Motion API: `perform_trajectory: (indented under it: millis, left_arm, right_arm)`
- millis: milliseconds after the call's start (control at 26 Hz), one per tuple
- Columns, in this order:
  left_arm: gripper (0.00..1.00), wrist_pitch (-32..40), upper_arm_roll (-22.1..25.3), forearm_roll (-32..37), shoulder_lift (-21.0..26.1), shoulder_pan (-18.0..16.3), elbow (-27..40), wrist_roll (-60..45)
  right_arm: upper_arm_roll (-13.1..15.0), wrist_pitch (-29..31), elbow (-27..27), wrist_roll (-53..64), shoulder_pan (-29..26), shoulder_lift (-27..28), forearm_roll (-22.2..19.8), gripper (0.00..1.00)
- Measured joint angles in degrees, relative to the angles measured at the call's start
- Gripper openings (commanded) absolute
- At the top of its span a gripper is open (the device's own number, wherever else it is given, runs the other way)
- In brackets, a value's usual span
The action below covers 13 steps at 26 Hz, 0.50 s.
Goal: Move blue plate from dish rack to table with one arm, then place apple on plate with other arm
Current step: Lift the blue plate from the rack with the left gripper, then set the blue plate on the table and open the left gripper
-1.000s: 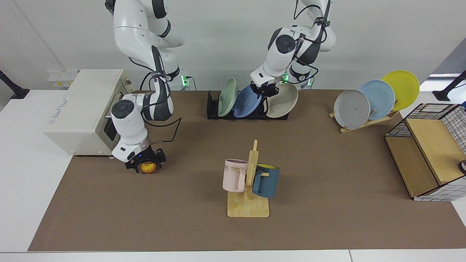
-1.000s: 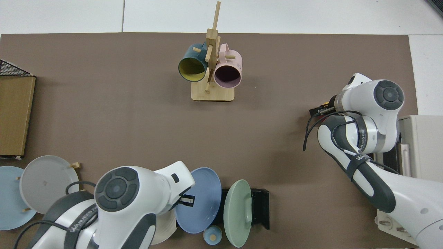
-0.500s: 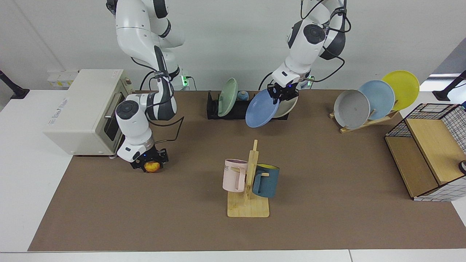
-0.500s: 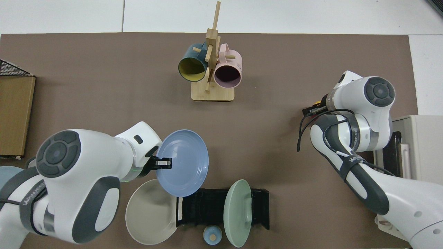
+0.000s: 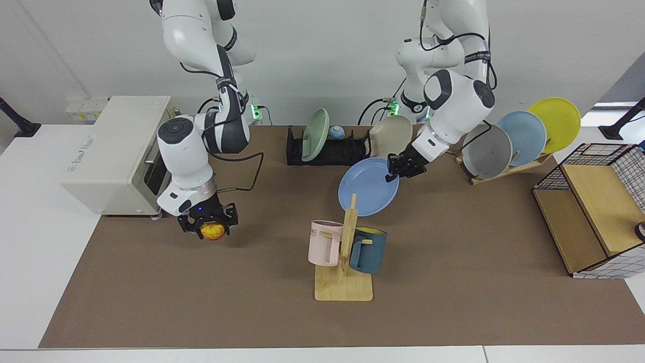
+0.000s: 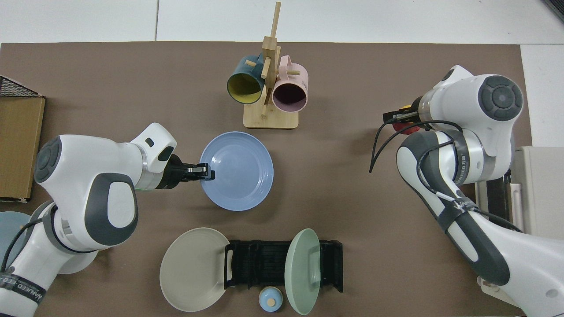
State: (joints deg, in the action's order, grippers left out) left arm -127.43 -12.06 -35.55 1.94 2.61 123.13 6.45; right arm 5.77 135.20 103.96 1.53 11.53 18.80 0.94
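Left gripper [image 5: 394, 170] pinches the blue plate [image 5: 368, 187] by its rim, fingers clamped on the edge nearest the arm. Plate is out of the dish rack [image 5: 332, 149], held over the table [image 5: 453, 262] between the rack and the wooden mug stand [image 5: 344, 262]. It is clear of the mat. In the top view the plate [image 6: 236, 171] reads almost as a full circle, concave face up, so it's close to level. In the facing view it looks slightly tilted, face toward the camera. It's round, so there is no long axis; the gripped edge points back at the left arm.

Right gripper [image 5: 210, 228] is closed around the apple [image 5: 212, 231], held well above the mat near the white oven [image 5: 113, 151], well apart from the plate.

Green plate [image 5: 315, 134] stands in the rack, and a beige plate [image 5: 390, 137] leans at its end.
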Motion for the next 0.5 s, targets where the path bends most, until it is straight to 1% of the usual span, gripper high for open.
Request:
perform_trajectory:
  millis: [192, 385, 500]
  left_arm:
    - [0.0, 0.0, -0.1, -3.5, 3.2, -1.4, -0.1, 7.0]
    - [0.0, 0.0, -0.4, -6.3, 5.1, -1.5, -0.1, 8.7]
    - [0.0, -0.3, -1.1, -6.8, 6.8, -1.5, -0.1, 8.8]
  right_arm:
    - [0.0, 0.0, 0.0, -2.9, 0.5, -0.4, 0.0, 0.0]
    - [0.0, -1.3, 0.0, -5.1, 0.8, -0.5, 0.0, 0.0]
    - [0.0, -2.8, 0.1, -7.6, 1.2, -0.8, 0.0, 0.0]
